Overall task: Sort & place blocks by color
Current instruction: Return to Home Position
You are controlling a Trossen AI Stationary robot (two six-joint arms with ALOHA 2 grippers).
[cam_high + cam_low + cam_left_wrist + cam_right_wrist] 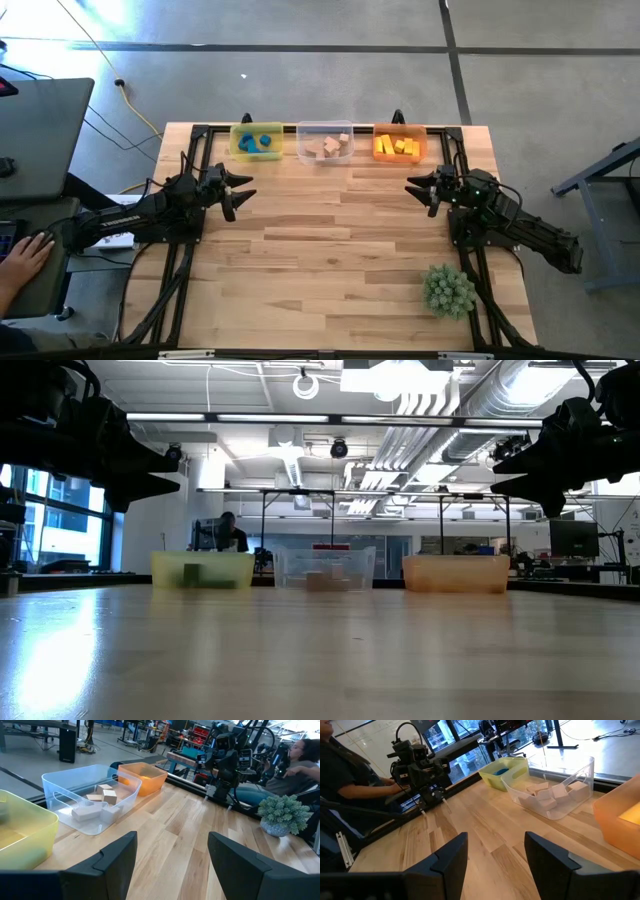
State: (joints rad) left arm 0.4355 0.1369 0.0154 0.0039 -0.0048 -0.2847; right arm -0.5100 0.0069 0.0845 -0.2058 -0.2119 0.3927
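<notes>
Three bins stand in a row along the table's far edge. Blue blocks (262, 141) lie in the yellow bin (236, 146), tan wood blocks (330, 146) in the clear bin (305, 151), yellow blocks (395, 147) in the orange bin (421, 152). My left gripper (245, 191) hovers open above the table's left part, just near of the yellow bin. My right gripper (412, 187) hovers open at the right, just near of the orange bin. Both are empty. The left wrist view shows the tan blocks (97, 800) resting on the clear bin's floor; the right wrist view shows them (550, 795) too.
A spiky green plant ball (448, 290) sits near the table's near right corner. The wide middle of the wooden table (330, 250) is bare. A person's hand (25, 255) rests on a desk left of the table; another person sits beyond the right side.
</notes>
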